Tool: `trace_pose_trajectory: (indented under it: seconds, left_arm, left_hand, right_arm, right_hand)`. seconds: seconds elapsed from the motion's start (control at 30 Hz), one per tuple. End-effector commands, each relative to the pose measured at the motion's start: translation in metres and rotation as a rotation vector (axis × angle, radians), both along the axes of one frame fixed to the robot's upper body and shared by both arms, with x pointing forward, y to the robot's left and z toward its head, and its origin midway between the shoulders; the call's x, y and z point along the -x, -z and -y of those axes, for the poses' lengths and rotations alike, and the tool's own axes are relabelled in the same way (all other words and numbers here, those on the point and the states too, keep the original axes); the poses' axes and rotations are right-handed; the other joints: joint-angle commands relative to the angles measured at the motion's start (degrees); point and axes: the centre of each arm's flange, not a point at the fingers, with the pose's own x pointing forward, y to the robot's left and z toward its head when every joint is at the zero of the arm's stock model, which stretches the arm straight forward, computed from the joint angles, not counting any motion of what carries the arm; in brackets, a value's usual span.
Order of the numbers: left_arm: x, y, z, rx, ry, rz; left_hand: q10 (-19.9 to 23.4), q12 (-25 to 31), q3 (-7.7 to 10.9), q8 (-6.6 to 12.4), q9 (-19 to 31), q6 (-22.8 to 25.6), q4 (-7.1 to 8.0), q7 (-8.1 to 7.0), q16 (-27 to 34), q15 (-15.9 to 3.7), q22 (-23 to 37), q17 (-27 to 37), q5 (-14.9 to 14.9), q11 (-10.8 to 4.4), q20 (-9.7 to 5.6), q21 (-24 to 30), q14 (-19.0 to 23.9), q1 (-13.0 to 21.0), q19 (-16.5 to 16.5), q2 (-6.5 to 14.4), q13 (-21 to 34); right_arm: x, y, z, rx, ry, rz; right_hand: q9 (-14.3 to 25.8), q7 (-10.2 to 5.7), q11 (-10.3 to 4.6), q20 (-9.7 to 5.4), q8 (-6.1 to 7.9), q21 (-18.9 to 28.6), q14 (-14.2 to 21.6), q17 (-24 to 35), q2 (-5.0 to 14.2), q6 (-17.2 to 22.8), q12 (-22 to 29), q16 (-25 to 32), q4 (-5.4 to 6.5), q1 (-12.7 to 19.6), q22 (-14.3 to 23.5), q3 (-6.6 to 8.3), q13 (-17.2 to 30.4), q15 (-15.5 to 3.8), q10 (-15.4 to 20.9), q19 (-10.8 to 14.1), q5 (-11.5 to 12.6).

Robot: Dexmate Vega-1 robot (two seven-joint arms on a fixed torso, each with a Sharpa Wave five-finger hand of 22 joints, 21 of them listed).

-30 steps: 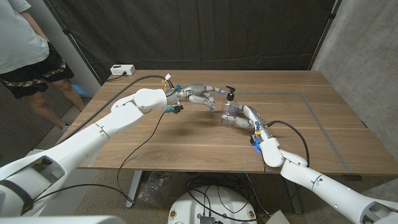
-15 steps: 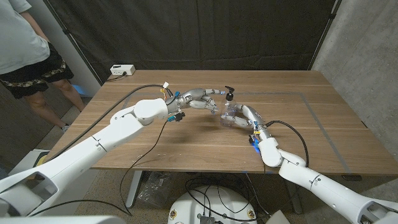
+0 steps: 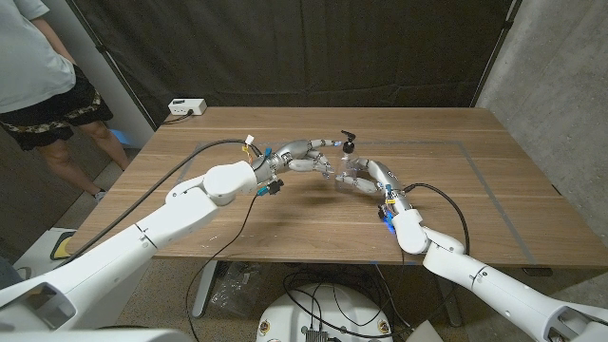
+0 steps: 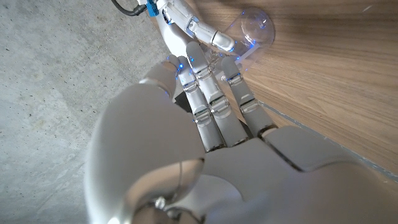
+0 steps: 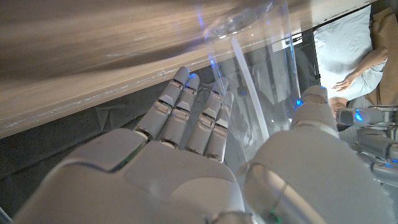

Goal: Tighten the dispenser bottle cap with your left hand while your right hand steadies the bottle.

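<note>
Mid-table, the right hand [image 3: 366, 177] is gripping the clear bottle [image 3: 350, 171]. The left hand [image 3: 312, 155], fingers spread and empty, is nearing the black cap [image 3: 350, 143]; next it needs to pinch and twist.

On the table [image 3: 494, 180], the right robot hand [image 3: 366, 177] grips the clear dispenser bottle [image 3: 348, 171]; the left robot hand [image 3: 309, 156] reaches its black cap [image 3: 349, 144], seemingly touching.

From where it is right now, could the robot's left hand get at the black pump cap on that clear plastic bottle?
Probably yes. The left hand reaches toward the black pump cap with its fingertips close beside it. The right hand grips the clear plastic bottle lower down, on its body, so the cap looks free.
</note>
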Motion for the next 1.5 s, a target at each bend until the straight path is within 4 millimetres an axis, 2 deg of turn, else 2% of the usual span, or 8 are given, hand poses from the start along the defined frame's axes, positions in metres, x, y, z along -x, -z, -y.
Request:
trace_pose_trajectory:
  seconds: [0.03, 0.37, 0.87, 1.0, 1.2, 1.33, 1.5]
  left_arm:
    - [0.013, 0.017, -0.001, 0.043, -0.040, -0.013]
    - [0.006, 0.017, 0.007, 0.024, -0.011, -0.022]
    - [-0.016, 0.003, 0.034, -0.048, 0.059, -0.029]
    - [-0.032, -0.001, 0.040, -0.094, 0.060, -0.053]
    - [-0.075, -0.019, 0.049, -0.180, 0.049, -0.083]
    - [-0.080, -0.030, 0.048, -0.199, 0.016, -0.060]
    - [-0.075, -0.031, 0.033, -0.185, -0.033, -0.053]
  left_hand:
    - [0.7, 1.9, 0.43, 0.50, 0.1, 0.5, 0.23, -0.03, 0.1, 0.00, 0.2, 0.3, 0.4, -0.35, 0.07, 0.6, 0.7, 0.1, 0.5, 0.3, 4.7]
    - [0.8, 2.1, 0.62, 0.64, 0.1, 1.2, 0.20, -0.12, 0.0, 0.10, 0.2, 0.5, 0.5, -0.17, 0.20, 1.2, 0.7, 0.1, 0.1, 0.2, 4.6]
    - [0.7, 2.2, 0.91, 0.61, 0.1, 1.7, 0.32, 0.08, -0.3, 0.12, 0.1, 0.8, 0.7, -0.32, 0.16, 2.2, 1.0, -0.1, 0.0, -0.1, 4.4]
    - [0.8, 2.4, 0.99, 0.60, 0.0, 1.9, 0.45, 0.17, -0.3, 0.17, 0.0, 0.9, 0.8, -0.35, 0.07, 2.5, 1.1, -0.3, 0.0, -0.1, 4.4]
    - [0.6, 2.5, 1.11, 0.53, 0.0, 1.9, 0.50, 0.35, -0.5, 0.17, 0.0, 1.0, 0.8, -0.28, 0.18, 2.7, 1.0, -0.3, -0.3, 0.0, 4.5]
    - [0.5, 2.5, 1.24, 0.47, 0.0, 1.9, 0.39, 0.41, -0.5, 0.19, -0.1, 1.2, 0.9, -0.25, 0.19, 3.0, 1.0, -0.2, -0.5, -0.1, 4.5]
    - [0.4, 2.6, 1.27, 0.39, 0.0, 1.8, 0.47, 0.56, -0.6, 0.23, -0.1, 1.4, 0.9, -0.20, 0.23, 3.3, 0.9, -0.3, -0.7, -0.1, 4.5]
  right_arm:
    - [-0.002, 0.000, -0.008, 0.042, -0.015, -0.013]
    - [0.000, -0.002, -0.007, 0.044, -0.018, -0.005]
    - [0.007, 0.000, 0.001, 0.025, -0.004, 0.000]
    - [0.009, 0.000, 0.004, 0.023, -0.002, 0.001]
    - [0.011, 0.001, 0.009, 0.018, 0.009, 0.002]
    - [0.011, 0.002, 0.011, 0.008, 0.018, -0.002]
    - [0.010, 0.002, 0.013, 0.006, 0.021, -0.005]
  right_hand:
    - [0.2, -7.24, -0.15, -1.98, -0.19, 0.0, -0.2, 0.3, 14.82, 7.7, -0.1, -0.2, 2.45, 15.1, 0.2, 3.11, 0.1, -2.89, 0.2, -0.3, -0.2]
    - [0.2, -7.22, -0.10, -1.97, -0.26, 0.0, -0.3, 0.3, 14.96, 7.9, -0.1, -0.2, 2.68, 15.0, 0.3, 3.17, 0.1, -2.81, 0.2, -0.3, -0.5]
    - [0.3, -7.20, -0.11, -1.93, -0.33, 0.1, -0.2, 0.3, 15.16, 8.3, -0.2, -0.1, 2.82, 15.2, 0.3, 3.37, 0.1, -2.68, 0.1, -0.3, -0.8]
    - [0.3, -7.21, -0.12, -1.94, -0.35, 0.1, -0.2, 0.3, 15.18, 8.4, -0.3, -0.1, 2.84, 15.2, 0.3, 3.41, 0.1, -2.79, 0.1, -0.3, -0.9]
    - [0.3, -7.21, -0.12, -1.93, -0.38, 0.1, -0.2, 0.3, 15.26, 8.6, -0.3, -0.1, 2.88, 15.3, 0.3, 3.50, 0.1, -2.76, 0.1, -0.3, -1.0]
    - [0.3, -7.22, -0.12, -1.90, -0.43, 0.2, -0.2, 0.3, 15.28, 8.6, -0.3, -0.1, 2.89, 15.3, 0.3, 3.56, 0.1, -2.76, 0.1, -0.3, -1.1]
    - [0.3, -7.22, -0.11, -1.91, -0.51, 0.2, -0.1, 0.3, 15.32, 8.6, -0.3, 0.0, 2.92, 15.4, 0.4, 3.64, 0.1, -2.68, 0.1, -0.3, -1.2]
